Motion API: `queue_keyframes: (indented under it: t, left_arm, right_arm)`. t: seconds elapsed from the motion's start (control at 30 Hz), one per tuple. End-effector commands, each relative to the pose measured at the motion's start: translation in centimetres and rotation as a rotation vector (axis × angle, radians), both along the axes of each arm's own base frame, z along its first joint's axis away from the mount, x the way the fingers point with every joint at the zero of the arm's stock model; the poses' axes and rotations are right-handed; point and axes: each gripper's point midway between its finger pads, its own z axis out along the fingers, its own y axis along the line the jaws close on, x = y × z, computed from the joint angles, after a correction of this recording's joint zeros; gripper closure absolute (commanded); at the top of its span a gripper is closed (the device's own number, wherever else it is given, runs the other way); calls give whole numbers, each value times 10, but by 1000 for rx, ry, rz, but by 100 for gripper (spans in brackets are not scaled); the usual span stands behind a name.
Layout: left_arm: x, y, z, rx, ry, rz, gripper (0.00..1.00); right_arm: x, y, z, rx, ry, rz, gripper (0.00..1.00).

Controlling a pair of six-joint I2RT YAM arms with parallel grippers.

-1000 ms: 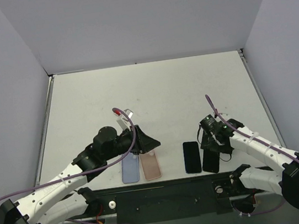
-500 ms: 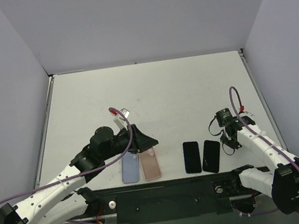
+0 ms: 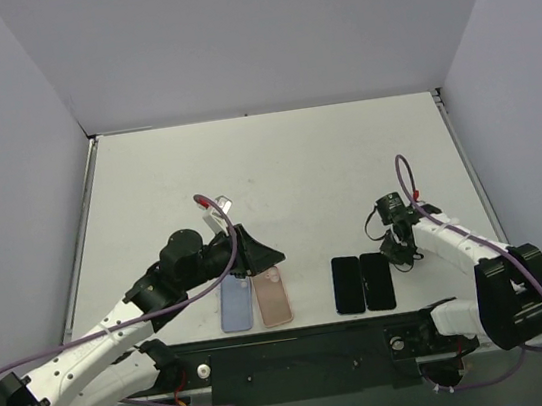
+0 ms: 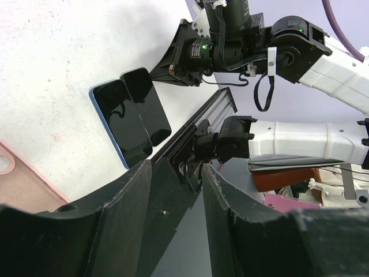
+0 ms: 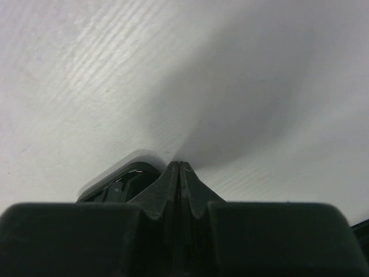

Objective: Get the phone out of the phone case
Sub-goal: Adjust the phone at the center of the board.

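Observation:
Two black-screened phones (image 3: 347,284) (image 3: 377,281) lie side by side, touching, near the table's front edge. Left of them, two empty phone cases lie flat, one blue (image 3: 235,305) and one pink (image 3: 273,298). My left gripper (image 3: 268,256) hovers open over the far ends of the cases with nothing between its fingers (image 4: 124,222). In the left wrist view the phones (image 4: 131,118) and a corner of the pink case (image 4: 20,193) show. My right gripper (image 3: 396,249) is shut and empty, its tip (image 5: 180,165) on the table at the far right corner of the right phone (image 5: 118,182).
A black rail (image 3: 303,355) runs along the near edge between the arm bases. Grey walls (image 3: 11,149) enclose the white table (image 3: 275,162) on three sides. Purple cables (image 3: 404,179) loop over both arms.
My right gripper moved off the right phone, shut, and swung back to its far corner. That phone now lies straight against the other. The left arm barely moved.

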Motion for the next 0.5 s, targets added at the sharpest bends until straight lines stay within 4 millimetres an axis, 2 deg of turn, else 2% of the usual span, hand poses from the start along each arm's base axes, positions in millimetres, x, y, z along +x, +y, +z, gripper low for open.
queue_keyframes:
  t: [0.0,0.13,0.2,0.23,0.27,0.37,0.47]
  left_arm:
    - [3,1,18,-34,-42,5,49]
    - [7,1,21,-28,-46,18,50]
    - [11,3,28,-30,-68,35,49]
    - [11,8,20,3,-44,47,49]
    - [14,10,26,5,-68,62,49]
    - [29,25,31,49,-101,141,49]
    - [42,41,56,75,-193,214,49]
  right_arm:
    - [2,20,-6,65,0,30,100]
    - [7,6,11,-24,-18,46,100]
    - [7,-3,24,-78,-35,62,95]
    - [6,-8,32,-105,-53,74,93]
    - [7,-8,39,-110,-67,87,89]
    - [15,-7,70,-118,-165,159,79]
    - [26,4,109,-109,-295,285,67]
